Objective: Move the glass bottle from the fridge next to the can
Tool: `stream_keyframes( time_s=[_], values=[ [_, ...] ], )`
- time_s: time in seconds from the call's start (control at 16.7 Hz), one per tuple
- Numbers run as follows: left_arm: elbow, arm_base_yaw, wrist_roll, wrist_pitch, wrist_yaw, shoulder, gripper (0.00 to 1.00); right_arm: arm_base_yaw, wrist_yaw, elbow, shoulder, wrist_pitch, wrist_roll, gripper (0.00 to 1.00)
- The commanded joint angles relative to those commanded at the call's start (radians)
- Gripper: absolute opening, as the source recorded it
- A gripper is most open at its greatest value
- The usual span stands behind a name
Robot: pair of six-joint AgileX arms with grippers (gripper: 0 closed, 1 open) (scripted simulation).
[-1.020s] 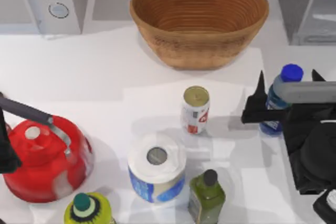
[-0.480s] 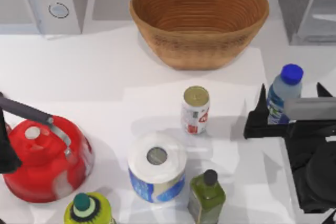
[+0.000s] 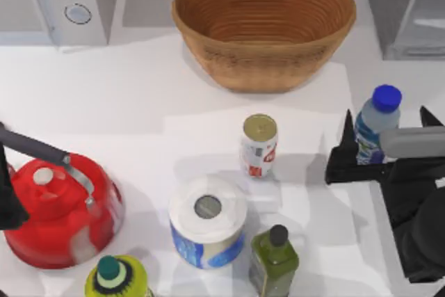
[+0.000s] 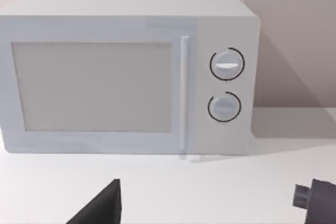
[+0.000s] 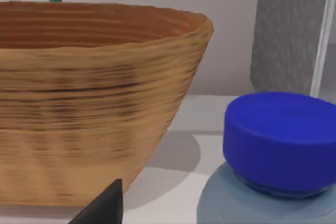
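Note:
The glass bottle (image 3: 374, 129), clear-bluish with a blue cap, stands upright on the table to the right of the can (image 3: 259, 145), a hand's width away. The can is white and red with a dull gold top. My right gripper (image 3: 386, 117) is open, its two dark fingers spread wider than the bottle, one on each side of it and not touching it. The right wrist view shows the blue cap (image 5: 279, 141) close up and one fingertip (image 5: 105, 204). The grey fridge (image 3: 410, 8) stands at the back right. My left gripper (image 4: 210, 208) is parked open at the far left.
A wicker basket (image 3: 264, 29) sits behind the can and a grey microwave (image 3: 62, 1) at the back left. In front stand a paper roll (image 3: 207, 231), a dark-green bottle (image 3: 273, 259), a yellow-green bottle (image 3: 117, 277) and a red kettle (image 3: 59, 210).
My right gripper has drawn back from the bottle toward the table's front and right, so more of the bottle shows. The bottle stays standing in place. The left arm has not moved.

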Motion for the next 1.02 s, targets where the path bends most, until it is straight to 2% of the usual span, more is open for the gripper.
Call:
stream_keyframes(
  time_s=[0.18, 0.36, 0.72, 1.02],
  values=[
    [0.0, 0.0, 0.0, 0.0, 0.0, 0.0, 1.0, -0.037, -0.099, -0.037, -0.155, -0.124, 0.002, 1.0],
    [0.0, 0.0, 0.0, 0.0, 0.0, 0.0, 1.0, -0.101, -0.22, -0.087, -0.39, -0.329, 0.007, 1.0],
    [0.0, 0.0, 0.0, 0.0, 0.0, 0.0, 1.0, -0.303, -0.449, -0.19, -0.981, -0.873, 0.018, 1.0],
    [0.0, 0.0, 0.0, 0.0, 0.0, 0.0, 1.0, -0.485, -0.574, -0.232, -1.475, -1.299, 0.019, 1.0]
  ],
)
